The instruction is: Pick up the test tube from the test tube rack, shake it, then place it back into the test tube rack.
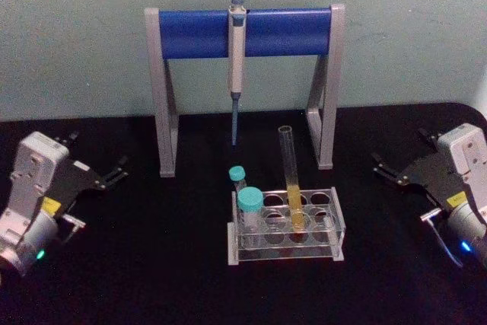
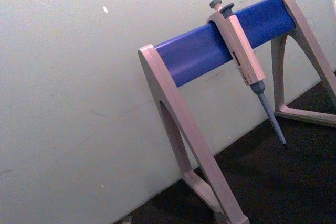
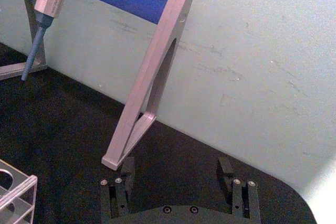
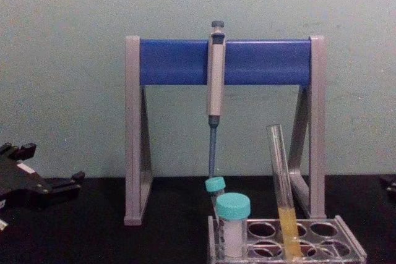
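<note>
Yellow liquid fills the lower part of the test tube [image 1: 288, 165], which stands slightly tilted in the test tube rack [image 1: 285, 256]. The rack sits well to the right of the left gripper [image 1: 95, 155] and well to the left of the right gripper [image 3: 175, 166]. Both grippers sit low over the black surface [image 1: 152, 264], angled inward and forward. Each has its fingers spread and holds nothing.

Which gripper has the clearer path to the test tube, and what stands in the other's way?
The right gripper: nothing visible stands on the black table between it and the test tube in the test tube rack. Between the left gripper and that tube stand two teal-capped tubes at the rack's left end.
</note>
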